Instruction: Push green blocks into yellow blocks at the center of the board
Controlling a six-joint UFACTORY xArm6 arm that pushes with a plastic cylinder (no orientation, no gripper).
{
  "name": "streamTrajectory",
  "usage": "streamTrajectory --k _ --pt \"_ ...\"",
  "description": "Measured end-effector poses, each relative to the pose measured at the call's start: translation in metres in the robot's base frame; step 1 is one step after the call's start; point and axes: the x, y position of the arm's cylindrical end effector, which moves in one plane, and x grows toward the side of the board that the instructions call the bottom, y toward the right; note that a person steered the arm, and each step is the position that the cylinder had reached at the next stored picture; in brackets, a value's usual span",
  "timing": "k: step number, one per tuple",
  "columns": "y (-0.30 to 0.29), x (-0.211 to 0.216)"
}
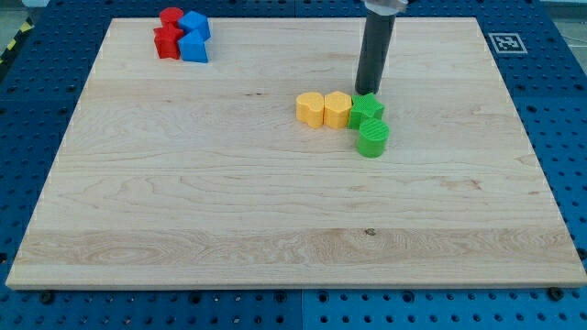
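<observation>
Two yellow blocks sit side by side near the board's centre: a heart-like one (310, 108) on the left and a hexagonal one (337, 109) on the right. A green star-like block (366, 111) touches the right yellow block. A green cylinder (373, 139) lies just below it, touching it. My tip (368, 91) stands right at the top edge of the green star-like block, above and right of the yellow pair.
Two red blocks (169, 32) and two blue blocks (194, 37) cluster at the board's top left corner. The wooden board (275, 229) lies on a blue perforated table. A fiducial marker (506, 42) sits off the board's top right.
</observation>
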Motion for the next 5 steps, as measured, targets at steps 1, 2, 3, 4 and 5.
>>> streamTrajectory --k 1,2,3,4,5 --pt "0.0 0.018" --pt "0.0 0.043" --pt "0.0 0.063" --pt "0.012 0.039" --pt "0.052 0.035"
